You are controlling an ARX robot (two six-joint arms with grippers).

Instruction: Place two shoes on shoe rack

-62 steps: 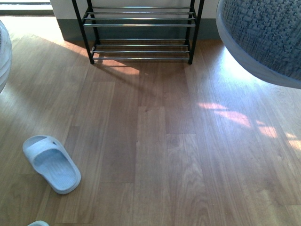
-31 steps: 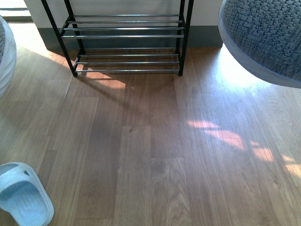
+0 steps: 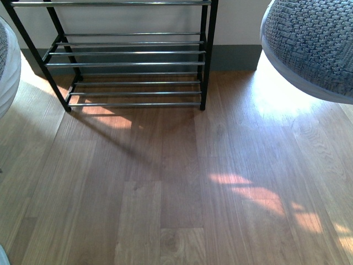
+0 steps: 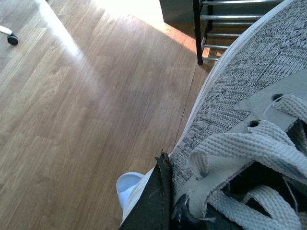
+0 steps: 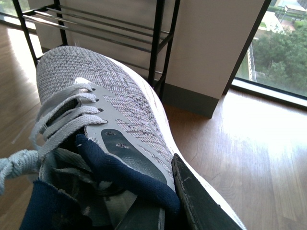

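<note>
I hold two grey knit sneakers off the floor. In the front view one sneaker (image 3: 6, 66) shows at the left edge and the other sneaker (image 3: 314, 44) fills the top right. My left gripper (image 4: 173, 194) is shut on the laced side of its sneaker (image 4: 230, 91); one black finger (image 4: 156, 201) shows. My right gripper (image 5: 160, 191) is shut on the navy collar of its sneaker (image 5: 120, 100), with one finger (image 5: 199, 203) outside the wall. The black shoe rack (image 3: 205, 55) with chrome bars stands ahead against the wall, left of centre, its visible tiers bare.
A pale blue slide (image 4: 128, 184) lies on the wood floor below the left sneaker. A small black caster (image 4: 12, 40) sits far off on the floor. A white wall (image 5: 211, 52) and a window (image 5: 283, 43) stand right of the rack (image 5: 158, 43).
The front view has closed in on the rack, which now looks larger and lower. The slide has slipped out past the bottom left. Both sneakers stay held.
</note>
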